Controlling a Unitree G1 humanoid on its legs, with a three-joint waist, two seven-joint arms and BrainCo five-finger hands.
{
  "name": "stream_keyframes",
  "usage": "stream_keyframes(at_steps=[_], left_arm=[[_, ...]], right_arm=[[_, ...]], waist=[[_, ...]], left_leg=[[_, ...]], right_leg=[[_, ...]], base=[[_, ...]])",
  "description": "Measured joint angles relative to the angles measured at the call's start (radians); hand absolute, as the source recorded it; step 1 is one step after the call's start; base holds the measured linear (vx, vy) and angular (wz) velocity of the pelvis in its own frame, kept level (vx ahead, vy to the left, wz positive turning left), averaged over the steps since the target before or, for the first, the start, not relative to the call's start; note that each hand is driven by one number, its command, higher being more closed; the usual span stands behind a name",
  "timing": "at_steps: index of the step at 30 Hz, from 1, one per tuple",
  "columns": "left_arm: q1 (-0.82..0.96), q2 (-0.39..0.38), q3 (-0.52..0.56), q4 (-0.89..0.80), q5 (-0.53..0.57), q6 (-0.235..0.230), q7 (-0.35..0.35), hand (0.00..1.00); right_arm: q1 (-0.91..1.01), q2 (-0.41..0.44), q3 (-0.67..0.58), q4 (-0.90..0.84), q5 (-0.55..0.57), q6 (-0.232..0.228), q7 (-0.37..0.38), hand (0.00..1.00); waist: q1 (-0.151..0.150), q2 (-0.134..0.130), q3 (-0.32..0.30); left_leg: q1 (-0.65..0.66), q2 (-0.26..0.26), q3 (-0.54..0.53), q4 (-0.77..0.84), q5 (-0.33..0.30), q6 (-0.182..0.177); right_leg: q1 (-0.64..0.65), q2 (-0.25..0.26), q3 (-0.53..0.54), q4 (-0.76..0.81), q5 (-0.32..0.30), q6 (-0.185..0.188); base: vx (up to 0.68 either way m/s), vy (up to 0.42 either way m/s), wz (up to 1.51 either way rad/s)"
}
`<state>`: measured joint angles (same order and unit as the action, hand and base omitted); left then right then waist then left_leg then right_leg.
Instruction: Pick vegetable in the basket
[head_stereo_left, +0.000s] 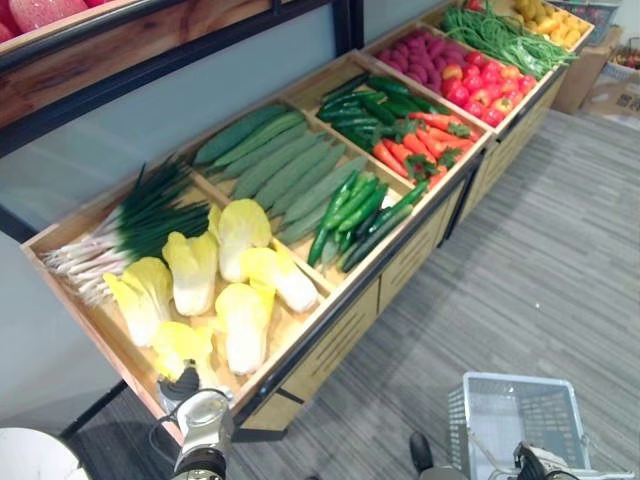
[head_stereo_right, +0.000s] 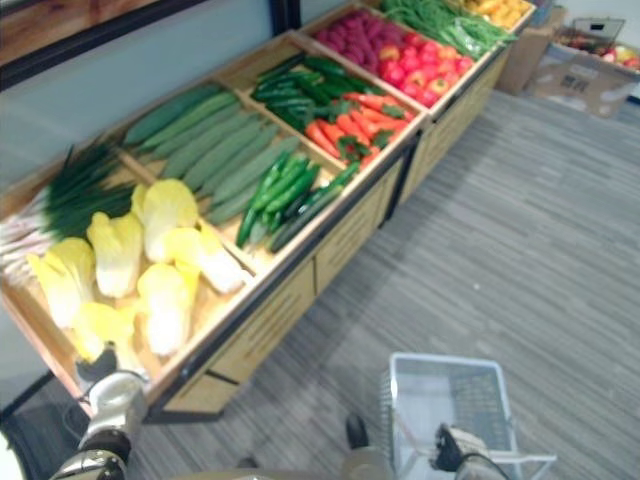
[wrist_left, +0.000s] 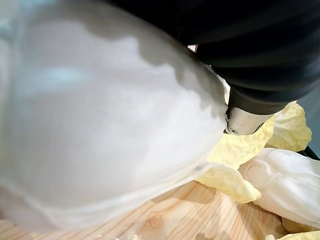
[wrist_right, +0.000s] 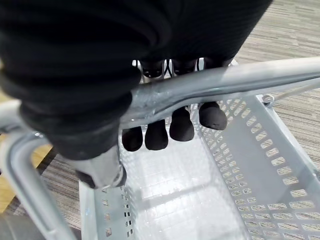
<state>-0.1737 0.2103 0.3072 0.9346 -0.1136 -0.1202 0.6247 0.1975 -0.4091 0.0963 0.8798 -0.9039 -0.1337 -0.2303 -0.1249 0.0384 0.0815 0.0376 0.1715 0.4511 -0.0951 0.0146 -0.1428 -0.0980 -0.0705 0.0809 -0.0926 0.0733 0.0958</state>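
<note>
Several yellow-white napa cabbages (head_stereo_left: 235, 285) lie in the nearest compartment of the wooden display stand (head_stereo_left: 330, 330). My left hand (head_stereo_left: 186, 383) sits at that compartment's front corner, right against the nearest cabbage (head_stereo_left: 180, 345). In the left wrist view this cabbage's white body (wrist_left: 100, 125) lies pressed close under the hand's dark cover (wrist_left: 250, 45); the grip is hidden. My right hand (wrist_right: 170, 125) is shut on the grey handle (wrist_right: 225, 80) of an empty white plastic basket (head_stereo_left: 520, 415), which hangs low to the right of the stand.
Scallions lie beside the cabbages; further compartments hold long pale-green gourds (head_stereo_left: 280, 165), green cucumbers (head_stereo_left: 355, 215), carrots (head_stereo_left: 420, 145) and red apples (head_stereo_left: 485, 90). Cardboard boxes (head_stereo_left: 600, 80) stand at the far right. Grey carpet (head_stereo_left: 540, 270) stretches beside the stand.
</note>
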Motion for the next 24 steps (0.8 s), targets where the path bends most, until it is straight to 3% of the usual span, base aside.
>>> stream_keyframes(at_steps=[15, 24], left_arm=[[0.095, -0.042, -0.073, -0.295, 0.023, 0.045, -0.067, 1.00], [0.153, -0.111, -0.101, -0.466, 0.143, 0.068, -0.091, 1.00]], right_arm=[[0.000, 0.058, -0.054, -0.001, -0.001, 0.015, -0.002, 1.00], [0.001, 0.063, -0.098, -0.010, -0.002, 0.011, -0.008, 1.00]], waist=[[0.001, -0.036, -0.013], [0.003, -0.023, -0.021]], left_leg=[[-0.001, -0.019, -0.033, 0.000, 0.006, 0.010], [-0.009, -0.021, -0.053, 0.000, 0.012, 0.018]], right_leg=[[0.016, -0.023, -0.028, 0.004, 0.001, 0.001], [0.015, -0.025, -0.042, 0.011, 0.001, 0.001]], base=[[0.00, -0.006, 0.06], [0.00, -0.012, 0.04]])
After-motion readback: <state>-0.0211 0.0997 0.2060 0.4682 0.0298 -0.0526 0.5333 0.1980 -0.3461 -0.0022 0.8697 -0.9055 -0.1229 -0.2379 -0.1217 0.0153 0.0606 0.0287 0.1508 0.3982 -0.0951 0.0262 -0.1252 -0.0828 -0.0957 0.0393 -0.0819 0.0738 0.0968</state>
